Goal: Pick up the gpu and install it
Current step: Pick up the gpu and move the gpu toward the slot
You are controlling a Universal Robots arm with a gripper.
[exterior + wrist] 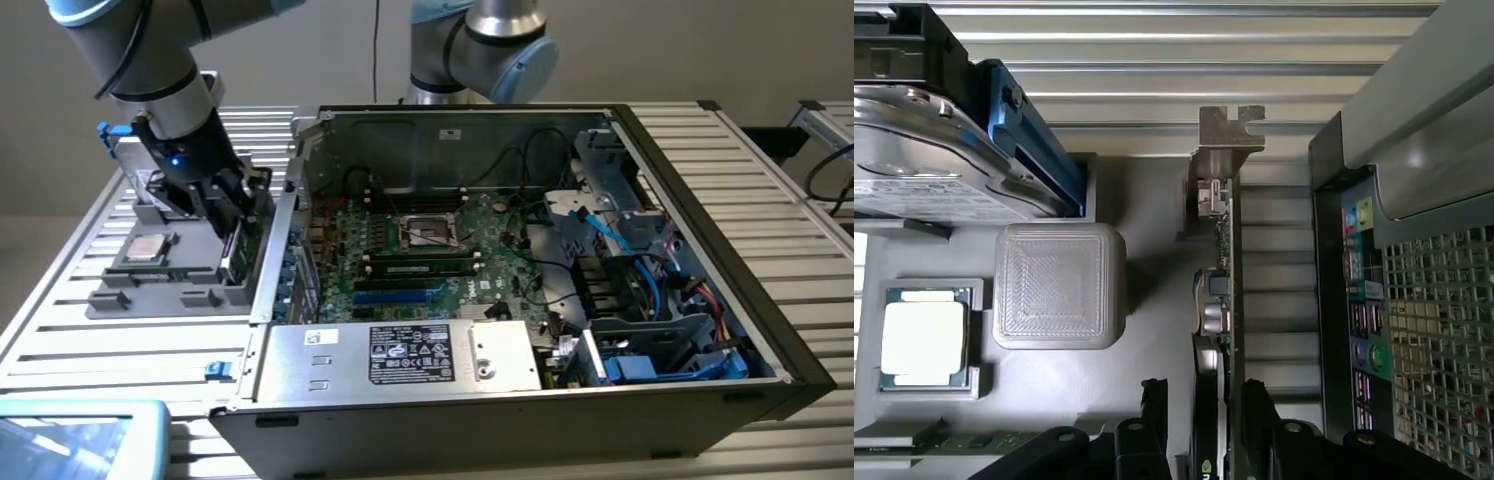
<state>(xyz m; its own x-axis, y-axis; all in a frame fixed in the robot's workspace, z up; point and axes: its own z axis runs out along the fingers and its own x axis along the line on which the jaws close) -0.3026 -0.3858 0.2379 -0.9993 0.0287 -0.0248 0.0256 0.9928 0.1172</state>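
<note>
Grey tray (147,298) | gpu (1226,250) upright, thin green edge, steel bracket | hand (1204,400) spread, straddling it

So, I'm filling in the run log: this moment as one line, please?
phase: gpu pickup | claw: open, straddling gpu | gpu: standing on edge in grey tray | install: not done

Your arm (160,75) slopes down steeply toward the gpu (1220,240), with the wrist (187,150) turned so the tool points almost straight down at the card. Your gripper (234,225) sits low over the gpu's upper edge with its jaws spread wide. The fingers (1152,400) straddle it, one on each face, and a gap shows at the cooler side.
</note>
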